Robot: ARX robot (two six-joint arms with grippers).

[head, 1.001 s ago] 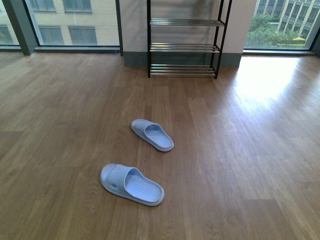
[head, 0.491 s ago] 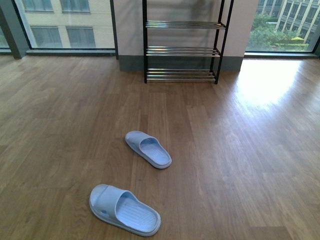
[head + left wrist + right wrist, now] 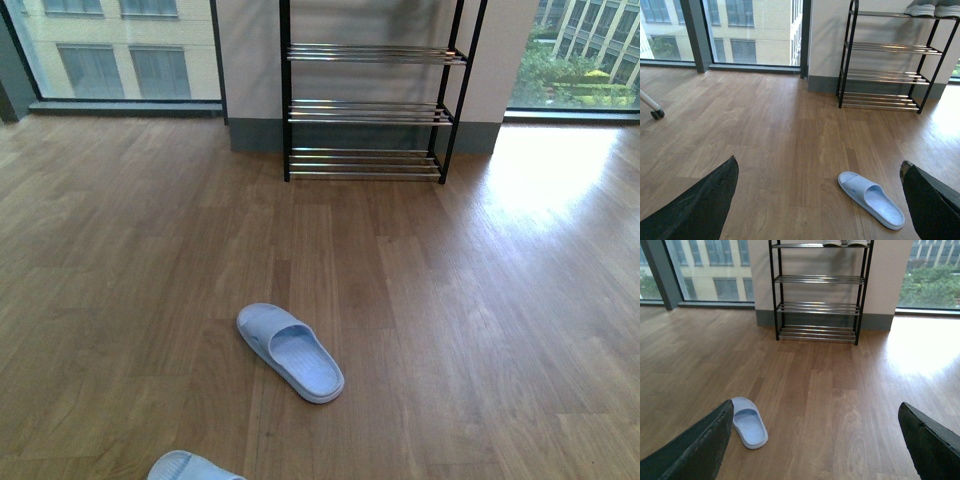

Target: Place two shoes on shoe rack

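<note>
Left wrist view: the left gripper (image 3: 817, 162) had its dark fingers (image 3: 700, 205) spread wide apart above the wood floor (image 3: 765, 130). Right wrist view: the right gripper (image 3: 815, 405) was parted just as widely, also over bare boards. A pale blue slipper (image 3: 290, 352) lay sole down on the floor just ahead of both grippers, well apart from the far edge. A second slipper (image 3: 190, 467) showed only its toe at the near edge of the front view. The shoe rack (image 3: 847, 55) stood at the floor's far edge against the wall (image 3: 250, 60), between two windows (image 3: 120, 50). The two shoes (image 3: 922, 8) sat side by side on its top tier, toward the right end; only their white soles and grey lower sides were visible.
</note>
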